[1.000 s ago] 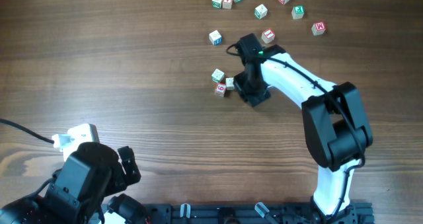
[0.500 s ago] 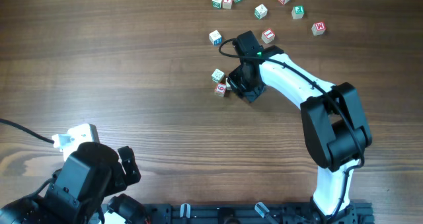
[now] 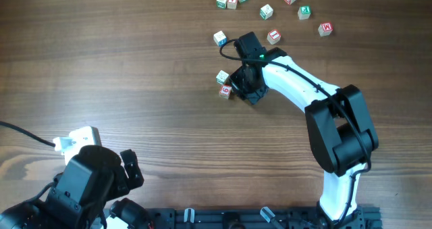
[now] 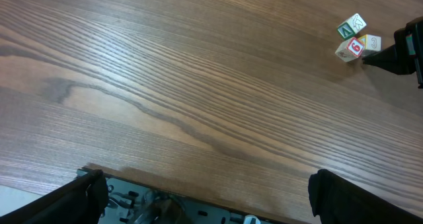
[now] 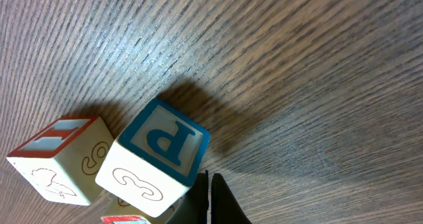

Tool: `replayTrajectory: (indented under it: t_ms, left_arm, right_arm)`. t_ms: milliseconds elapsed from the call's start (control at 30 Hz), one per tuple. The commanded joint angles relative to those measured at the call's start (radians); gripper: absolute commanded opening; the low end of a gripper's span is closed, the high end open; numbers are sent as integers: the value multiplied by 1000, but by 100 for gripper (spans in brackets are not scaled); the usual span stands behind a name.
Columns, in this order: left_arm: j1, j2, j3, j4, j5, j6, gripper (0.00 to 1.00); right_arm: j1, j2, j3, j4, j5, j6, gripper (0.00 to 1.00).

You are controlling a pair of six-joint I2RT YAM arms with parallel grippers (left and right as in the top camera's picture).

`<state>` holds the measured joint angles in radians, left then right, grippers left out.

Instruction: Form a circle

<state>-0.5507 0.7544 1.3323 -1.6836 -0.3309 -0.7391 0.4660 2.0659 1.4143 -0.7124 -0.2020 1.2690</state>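
Three small whitish letter cubes form a tight clump (image 3: 225, 83): a green-marked one (image 3: 223, 76), a red-marked one (image 3: 225, 90), and a third mostly hidden under my right gripper (image 3: 235, 86). No ring of cubes shows. In the right wrist view my right gripper (image 5: 209, 199) is shut and empty, its tips against the lower edge of a blue "P" cube (image 5: 158, 156) that touches a red-topped cube (image 5: 61, 161). My left gripper (image 4: 211, 201) stands open over the table's near edge, far from the clump (image 4: 355, 41).
Several loose letter cubes lie at the back, such as one (image 3: 219, 38) just beyond the clump, one (image 3: 273, 35) by the right arm, and a scatter around (image 3: 266, 11). The right arm (image 3: 297, 80) stretches from the front right. A white box (image 3: 79, 138) sits front left.
My right gripper has slid a little left and back, into the clump. The third cube has closed up against the other two. The left arm has not moved.
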Motion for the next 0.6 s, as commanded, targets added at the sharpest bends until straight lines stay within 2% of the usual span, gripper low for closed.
replayTrajectory:
  t_ms: [0,567]
  left_arm:
    - [5,-2,-2,0,1,-13,100]
    - [5,-2,-2,0,1,-13,100]
  right_arm:
    - [3,8,-3,2,-10,-12,5]
    - [21,8,-3,21,-10,-12,5]
